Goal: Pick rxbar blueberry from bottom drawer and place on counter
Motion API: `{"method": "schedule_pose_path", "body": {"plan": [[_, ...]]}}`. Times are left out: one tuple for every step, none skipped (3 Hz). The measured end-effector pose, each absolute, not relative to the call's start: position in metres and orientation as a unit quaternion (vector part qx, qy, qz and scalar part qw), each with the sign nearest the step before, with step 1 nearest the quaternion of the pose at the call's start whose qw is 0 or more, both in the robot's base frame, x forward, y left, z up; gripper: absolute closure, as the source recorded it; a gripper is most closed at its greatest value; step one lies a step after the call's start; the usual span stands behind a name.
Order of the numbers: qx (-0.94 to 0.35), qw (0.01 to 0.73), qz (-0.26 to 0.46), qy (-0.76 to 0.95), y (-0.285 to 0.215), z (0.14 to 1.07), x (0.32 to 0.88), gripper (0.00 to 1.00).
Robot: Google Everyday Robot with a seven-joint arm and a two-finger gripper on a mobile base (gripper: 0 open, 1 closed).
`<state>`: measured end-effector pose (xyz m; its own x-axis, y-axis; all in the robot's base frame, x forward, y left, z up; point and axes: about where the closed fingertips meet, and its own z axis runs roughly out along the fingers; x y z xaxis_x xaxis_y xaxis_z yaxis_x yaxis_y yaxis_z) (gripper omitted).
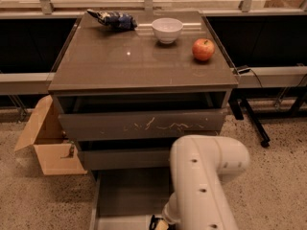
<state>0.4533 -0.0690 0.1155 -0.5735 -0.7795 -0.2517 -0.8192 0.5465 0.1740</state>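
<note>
A grey-brown cabinet stands with its glossy tabletop catching a small glint of light. On the tabletop, at the far left corner, lies a blue-and-white snack bag. A white bowl sits near the far edge to its right, and a red apple stands near the right edge, well apart from the bag. Below the top, the scratched drawer is pulled out a little, and the plain middle drawer under it is nearly flush. The bottom drawer is pulled far out towards the camera, showing a flat grey floor and a thin left wall. The robot's thick white arm bends down over the right part of this drawer and covers much of it. The pincer is down inside the bottom drawer, at the very lower edge of the view, where only a dark tip with a tan patch shows. Whether it is apart, together or clamped on something cannot be told. The snack bar cannot be made out; the pincer and the arm hide that part of the drawer. An open cardboard box stands on the speckled floor just left of the cabinet.
</note>
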Motion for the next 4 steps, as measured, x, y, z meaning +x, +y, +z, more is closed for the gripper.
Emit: {"method": "schedule_pose_path", "body": {"plan": [[-0.468,0.072,0.108,0.874,-0.064,0.107,0.452,0.00],[-0.474,0.077,0.106,0.871,-0.059,0.098,0.451,0.16],[-0.471,0.085,0.117,0.870,-0.059,0.096,0.451,0.39],[-0.471,0.085,0.117,0.870,-0.059,0.105,0.451,0.63]]}}
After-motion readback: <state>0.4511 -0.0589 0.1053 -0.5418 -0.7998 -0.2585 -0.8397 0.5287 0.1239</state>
